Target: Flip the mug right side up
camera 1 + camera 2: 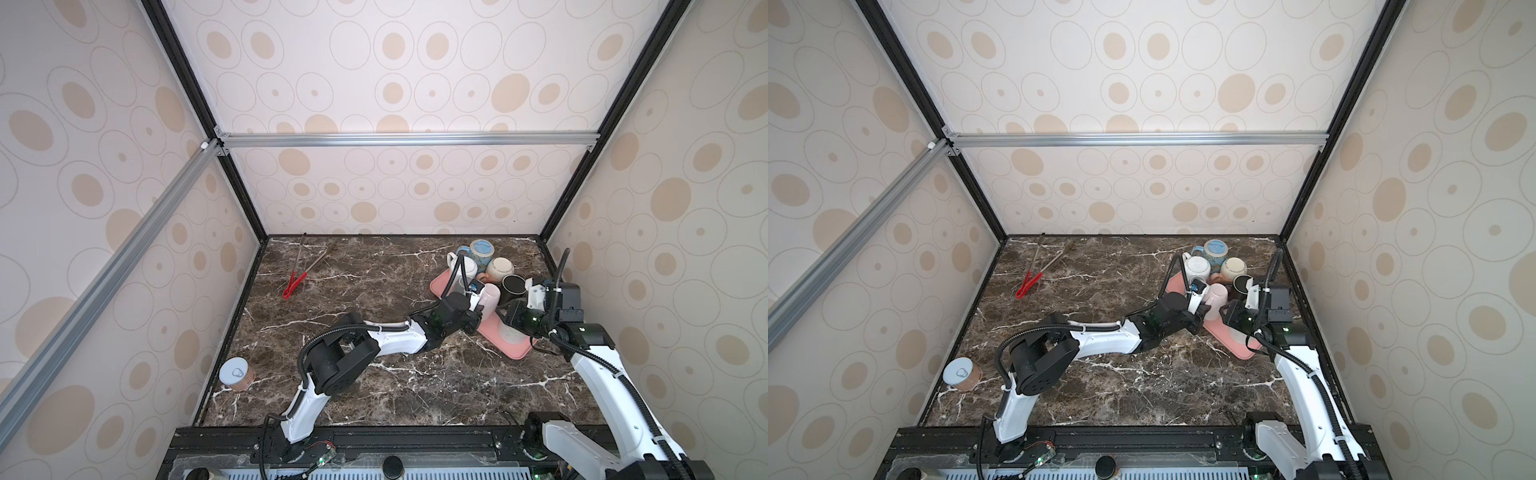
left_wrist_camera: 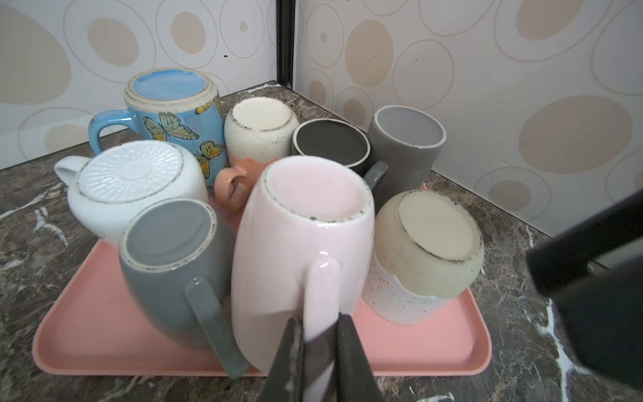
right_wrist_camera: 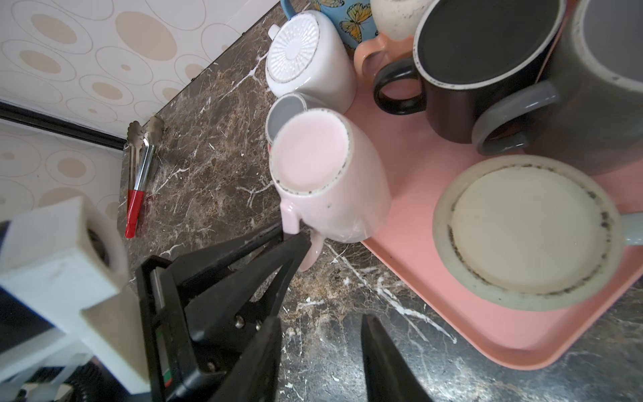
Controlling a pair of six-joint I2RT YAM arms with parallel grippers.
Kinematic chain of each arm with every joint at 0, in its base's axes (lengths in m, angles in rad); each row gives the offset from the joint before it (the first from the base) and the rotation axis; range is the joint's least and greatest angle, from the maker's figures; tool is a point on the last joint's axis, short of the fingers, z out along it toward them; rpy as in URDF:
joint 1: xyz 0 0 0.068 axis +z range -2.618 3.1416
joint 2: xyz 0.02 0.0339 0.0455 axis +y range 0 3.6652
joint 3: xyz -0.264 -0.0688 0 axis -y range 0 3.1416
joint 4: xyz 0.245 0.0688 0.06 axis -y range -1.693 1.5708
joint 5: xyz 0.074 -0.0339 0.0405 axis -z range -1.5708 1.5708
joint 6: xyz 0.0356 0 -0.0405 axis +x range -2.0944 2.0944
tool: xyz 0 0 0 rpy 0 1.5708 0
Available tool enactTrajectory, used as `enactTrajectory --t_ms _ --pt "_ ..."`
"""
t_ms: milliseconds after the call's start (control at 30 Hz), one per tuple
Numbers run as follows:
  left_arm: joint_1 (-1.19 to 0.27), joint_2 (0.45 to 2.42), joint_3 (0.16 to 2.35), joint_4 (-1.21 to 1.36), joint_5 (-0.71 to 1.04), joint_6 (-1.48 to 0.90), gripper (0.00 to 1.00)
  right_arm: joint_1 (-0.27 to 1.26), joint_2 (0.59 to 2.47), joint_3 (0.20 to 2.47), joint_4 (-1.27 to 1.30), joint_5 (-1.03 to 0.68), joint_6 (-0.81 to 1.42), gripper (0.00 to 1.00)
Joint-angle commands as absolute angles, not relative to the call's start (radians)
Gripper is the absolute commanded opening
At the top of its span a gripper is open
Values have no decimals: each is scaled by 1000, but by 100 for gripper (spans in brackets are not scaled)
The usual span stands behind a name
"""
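Nearest the robot, the right gripper [image 3: 320, 318] hovers above the marble table [image 3: 215, 167] just off the near rim of the pink tray [image 2: 104, 334]. Its jaws stand apart with nothing between them.

Now the left gripper [image 2: 319, 327], reaching in at the tray's near edge: its jaws are clamped together on the handle of the pink mug [image 2: 295, 243]. The mug is upside down, base up, and tilted a little. Its handle points back toward the gripper and out over the tray's rim. Whether its mouth touches the tray, I cannot tell.

Flanking it on the tray's near half, both base up, are a grey mug [image 2: 167, 264], touching it, and a speckled mug [image 2: 428, 250] just beside it.

Further in: a white mug [image 2: 132, 181], a black mug [image 2: 330, 146] and a tall grey mug [image 2: 407, 146], all inverted.

At the tray's far end stand a cream-and-orange mug [image 2: 257, 132] and a blue butterfly mug [image 2: 174, 111], bases up too.

Well apart from the tray, near the back wall, lie red-handled tongs [image 3: 139, 174].
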State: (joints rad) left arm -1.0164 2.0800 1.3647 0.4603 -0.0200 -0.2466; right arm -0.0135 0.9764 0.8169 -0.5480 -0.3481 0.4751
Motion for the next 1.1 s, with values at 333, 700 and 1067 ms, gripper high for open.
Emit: enactTrajectory --t_ms 333,700,1067 --pt "-998 2024 1252 698 43 -339 0 -20 1047 788 -483 -390 511 40" --pt "-952 2093 1276 757 116 -379 0 -19 1198 850 -498 -420 484 43" --pt "-912 1871 968 746 76 -448 9 143 1232 762 -579 -384 463 48"
